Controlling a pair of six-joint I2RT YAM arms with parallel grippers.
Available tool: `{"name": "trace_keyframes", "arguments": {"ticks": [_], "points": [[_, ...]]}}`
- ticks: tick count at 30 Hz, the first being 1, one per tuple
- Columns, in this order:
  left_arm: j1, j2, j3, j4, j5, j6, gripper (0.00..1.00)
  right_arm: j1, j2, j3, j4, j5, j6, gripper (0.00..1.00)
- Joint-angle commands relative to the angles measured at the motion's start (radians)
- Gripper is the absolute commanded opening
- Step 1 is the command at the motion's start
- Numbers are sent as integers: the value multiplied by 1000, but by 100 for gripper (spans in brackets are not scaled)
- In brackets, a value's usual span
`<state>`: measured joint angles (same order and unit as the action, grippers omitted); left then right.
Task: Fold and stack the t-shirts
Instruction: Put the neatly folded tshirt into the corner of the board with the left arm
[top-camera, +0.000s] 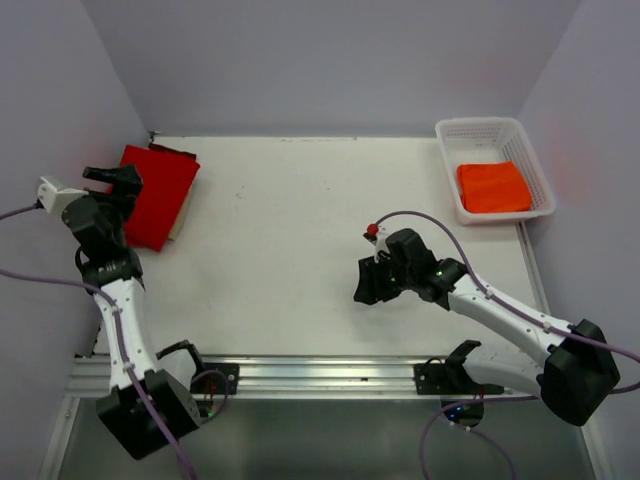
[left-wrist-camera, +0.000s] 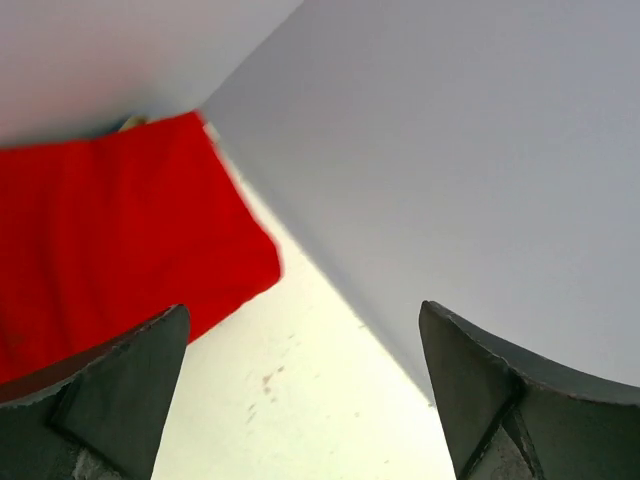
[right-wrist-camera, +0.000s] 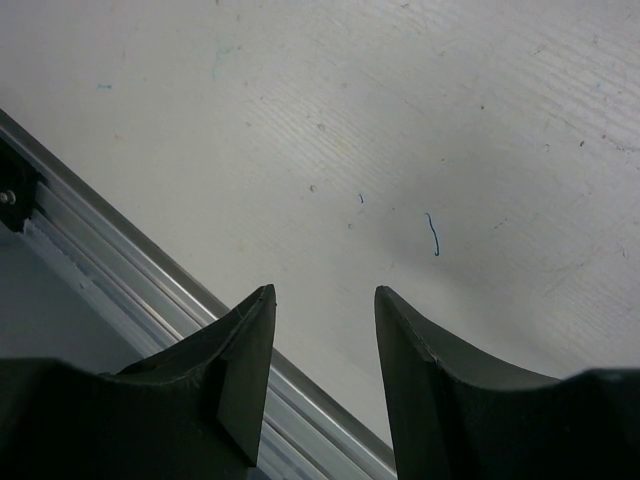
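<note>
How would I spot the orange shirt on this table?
Look to the white table's far right corner, where a white plastic mesh basket sits. Inside lies the folded orange cloth t-shirt, the only garment in a container.

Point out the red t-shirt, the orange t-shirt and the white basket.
red t-shirt (top-camera: 155, 195): top external view, middle of its top face.
orange t-shirt (top-camera: 493, 187): top external view, centre of the cloth.
white basket (top-camera: 478, 127): top external view, far wall.

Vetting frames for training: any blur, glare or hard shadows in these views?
Top external: sharp, evenly lit, shadows soft. Left wrist: red t-shirt edge smeared, fingers dark. Right wrist: table crisp, no glare.
</note>
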<state>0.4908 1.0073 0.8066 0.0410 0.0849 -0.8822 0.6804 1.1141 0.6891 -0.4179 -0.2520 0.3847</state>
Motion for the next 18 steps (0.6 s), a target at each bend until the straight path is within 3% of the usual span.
{"name": "trace_keyframes", "arguments": {"ticks": [1, 5, 9, 12, 15, 18], "points": [[5, -79, -46, 49, 45, -24, 100, -1, -5, 1, 48, -10, 6, 49], [6, 81, 38, 68, 154, -8, 97, 1, -3, 0, 51, -12, 20, 49], [6, 318, 94, 250, 193, -52, 71, -1, -28, 3, 47, -13, 34, 49], [5, 558, 153, 287, 226, -90, 56, 1, -48, 15, 36, -17, 43, 49], [0, 755, 244, 240, 184, -66, 54, -1, -71, 26, 18, -12, 52, 49], [3, 905, 290, 197, 208, -58, 60, -1, -108, 21, 19, -9, 68, 49]]}}
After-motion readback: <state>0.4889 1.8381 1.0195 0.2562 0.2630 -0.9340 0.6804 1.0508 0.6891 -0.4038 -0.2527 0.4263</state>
